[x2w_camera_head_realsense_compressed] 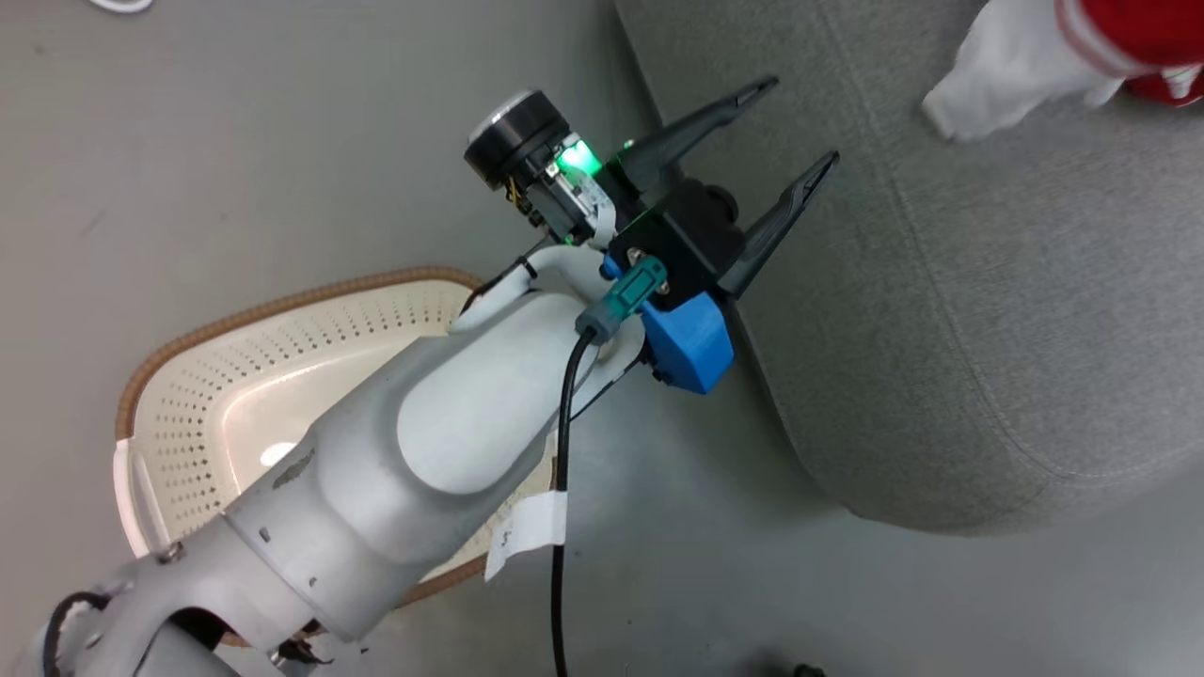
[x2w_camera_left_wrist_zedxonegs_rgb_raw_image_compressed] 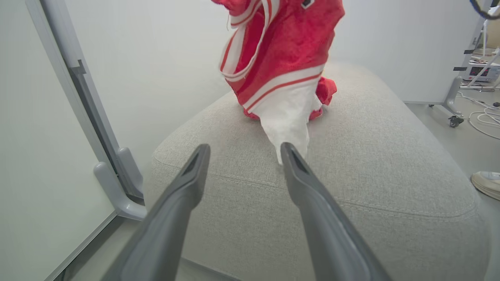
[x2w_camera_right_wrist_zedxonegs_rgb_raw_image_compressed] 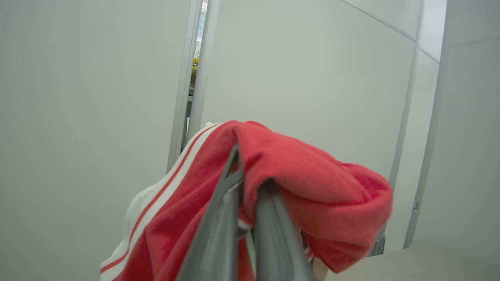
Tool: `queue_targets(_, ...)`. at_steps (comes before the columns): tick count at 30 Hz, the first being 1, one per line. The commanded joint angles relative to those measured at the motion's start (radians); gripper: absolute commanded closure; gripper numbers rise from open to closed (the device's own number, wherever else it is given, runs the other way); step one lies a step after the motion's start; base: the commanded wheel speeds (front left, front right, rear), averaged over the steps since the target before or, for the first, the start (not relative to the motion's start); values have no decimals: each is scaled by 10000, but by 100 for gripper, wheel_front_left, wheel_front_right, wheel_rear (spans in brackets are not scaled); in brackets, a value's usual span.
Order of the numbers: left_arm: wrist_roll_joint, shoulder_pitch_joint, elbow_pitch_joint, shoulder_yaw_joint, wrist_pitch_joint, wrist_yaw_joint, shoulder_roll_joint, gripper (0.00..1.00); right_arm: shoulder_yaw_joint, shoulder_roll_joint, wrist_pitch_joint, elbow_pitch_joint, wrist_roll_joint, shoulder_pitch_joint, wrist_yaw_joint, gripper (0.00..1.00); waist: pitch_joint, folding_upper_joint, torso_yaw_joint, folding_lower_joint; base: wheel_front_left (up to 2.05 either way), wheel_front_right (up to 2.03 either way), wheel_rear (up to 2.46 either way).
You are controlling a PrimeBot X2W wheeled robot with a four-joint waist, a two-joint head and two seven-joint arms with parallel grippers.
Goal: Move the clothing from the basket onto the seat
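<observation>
My left gripper (x2w_camera_head_realsense_compressed: 792, 130) stands open at the near edge of the grey seat (x2w_camera_head_realsense_compressed: 988, 310), fingers (x2w_camera_left_wrist_zedxonegs_rgb_raw_image_compressed: 187, 183) apart and nothing between them. Red clothing with white stripes (x2w_camera_left_wrist_zedxonegs_rgb_raw_image_compressed: 281, 58) hangs above the seat (x2w_camera_left_wrist_zedxonegs_rgb_raw_image_compressed: 371, 156), its white lower end resting on the cushion just past my left fingertips. In the head view that clothing (x2w_camera_head_realsense_compressed: 1035, 47) shows at the top right corner. My right gripper (x2w_camera_right_wrist_zedxonegs_rgb_raw_image_compressed: 250, 183) is shut on the red clothing (x2w_camera_right_wrist_zedxonegs_rgb_raw_image_compressed: 312, 183), which drapes over its fingers. The cream basket (x2w_camera_head_realsense_compressed: 245, 376) sits on the floor at the lower left, partly hidden by my left forearm.
A white partition panel with a grey foot (x2w_camera_left_wrist_zedxonegs_rgb_raw_image_compressed: 117, 183) stands left of the seat. A wheeled stand and loose cables (x2w_camera_left_wrist_zedxonegs_rgb_raw_image_compressed: 468, 109) lie on the floor at the right. A pale shoe-like object (x2w_camera_left_wrist_zedxonegs_rgb_raw_image_compressed: 486, 183) rests by the seat's right side.
</observation>
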Motion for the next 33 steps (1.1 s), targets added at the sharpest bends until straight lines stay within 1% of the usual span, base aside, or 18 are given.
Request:
queue_targets(1, 113, -306, -99, 49, 47, 61, 100, 0, -359, -264, -42, -22, 139, -499, 1, 100, 901, 0, 337, -1, 0, 0, 0)
queue_targets(3, 192, -550, -177, 55, 86, 80, 161, 0, -905, -690, -42, 84, 221, -1069, 1, 100, 1301, 0, 431, -1, 0, 0, 0)
queue_targets(5, 289, -771, -285, 51, 124, 106, 203, 0, -1367, -1273, -41, 303, 275, -1561, 1, 100, 1664, 0, 509, -1, 0, 0, 0)
queue_targets(9, 453, -1062, -494, 1, 192, 190, 305, 0, -2456, -2279, -41, 937, 446, -2188, 1, 100, 2247, 0, 621, -1, 0, 0, 0)
queue_targets(12, 522, -1169, -605, -40, 252, 224, 400, 0, -3039, -2571, -41, 1440, 360, -2211, 3, 100, 2567, 0, 607, -1, 0, 0, 0)
queue_targets(15, 589, -1219, -690, -86, 278, 262, 465, 0, -3429, -2326, -41, 1764, -15, -1928, 3, 100, 2756, 0, 545, -1, 0, 0, 0)
queue_targets(26, 566, -1264, -904, -254, 387, 284, 598, 0, -4079, -435, -41, 3049, -1667, -1059, 1, 100, 2863, 0, 470, -1, 0, 0, 0)
queue_targets(30, 531, -1252, -947, -266, 414, 342, 674, 0, -4107, -50, -40, 3424, -1913, -797, 1, 100, 2850, 0, 466, -1, 0, 0, 0)
queue_targets(33, 487, -1163, -938, -288, 405, 358, 695, 0, -4192, 68, -40, 3372, -1888, -609, 1, 100, 2735, 0, 475, -1, 0, 0, 0)
